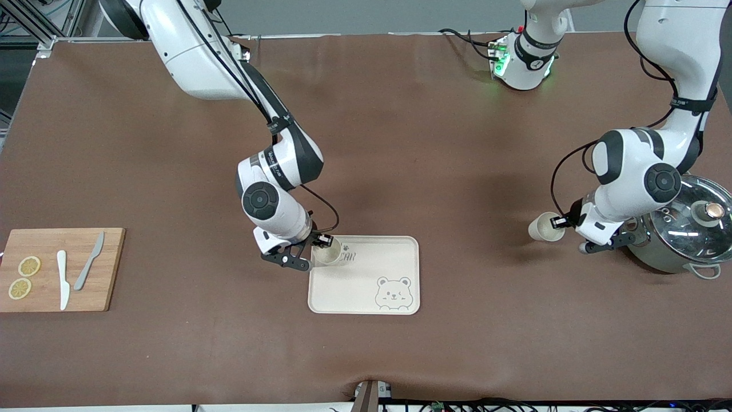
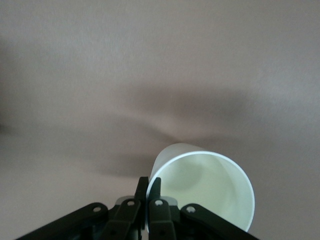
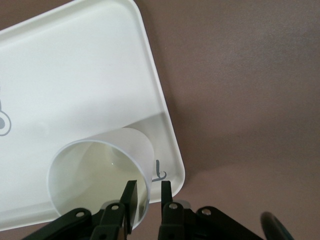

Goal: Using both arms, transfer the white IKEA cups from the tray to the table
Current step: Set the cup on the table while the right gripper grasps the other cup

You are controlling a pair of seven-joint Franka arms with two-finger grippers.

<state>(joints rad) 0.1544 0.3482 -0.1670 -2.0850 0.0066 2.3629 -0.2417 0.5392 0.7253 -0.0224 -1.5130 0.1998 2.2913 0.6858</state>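
One white cup (image 1: 327, 253) stands upright on the bear tray (image 1: 366, 286), in the tray's corner toward the right arm's end and farthest from the front camera. My right gripper (image 1: 320, 243) is at its rim, open: in the right wrist view one finger (image 3: 131, 196) is inside the cup (image 3: 100, 170) and the other stands outside, clear of the wall; the right gripper (image 3: 148, 192) is over the tray's edge (image 3: 165, 120). My left gripper (image 1: 563, 222) is shut on the rim of the second white cup (image 1: 545, 228) and holds it tilted above the bare table; the left wrist view shows that cup (image 2: 210, 185) pinched by the left gripper (image 2: 148, 189).
A grey-green pot with a glass lid (image 1: 686, 229) stands right beside the left gripper at the left arm's end. A wooden cutting board (image 1: 40, 297) with two knives (image 1: 86, 263) and lemon slices (image 1: 28, 266) lies at the right arm's end.
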